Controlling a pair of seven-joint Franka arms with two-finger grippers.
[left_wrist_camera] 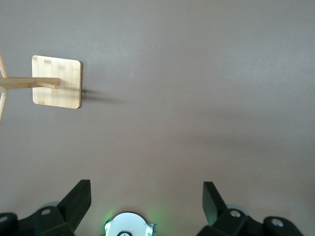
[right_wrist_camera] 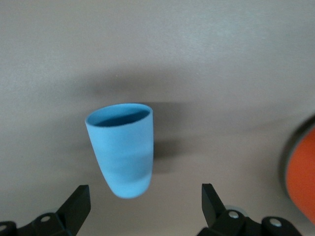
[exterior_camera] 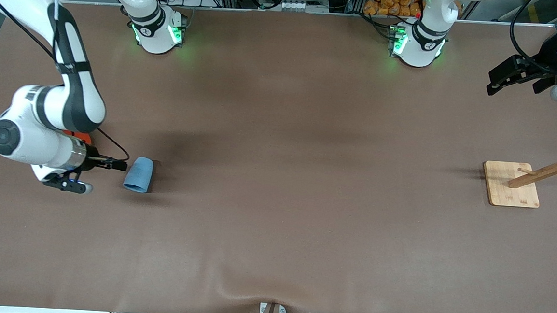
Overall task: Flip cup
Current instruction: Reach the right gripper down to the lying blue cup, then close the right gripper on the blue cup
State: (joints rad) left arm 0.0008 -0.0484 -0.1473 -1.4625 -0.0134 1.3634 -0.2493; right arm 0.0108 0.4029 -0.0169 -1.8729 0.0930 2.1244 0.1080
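Front view: cup (exterior_camera: 138, 174) on the tabletop (exterior_camera: 276, 200) toward the right arm's end. Right end effector (right_wrist_camera: 142, 206) beside it, wide open, empty. Left end effector (left_wrist_camera: 146, 201) waits, open, empty.

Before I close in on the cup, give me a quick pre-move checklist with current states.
1. Right claw open: ok, fingers spread wide.
2. Right claw still higher than the cup, beside it at the right arm's end of the table: ok.
3. Cup free, nothing touching it: ok.
4. Cup orientation known: cannot tell whether it lies down or stands.
5. Orange can apart from the cup: ok, though close to the claw.
6. Left claw open, waiting near the wooden rack: ok.
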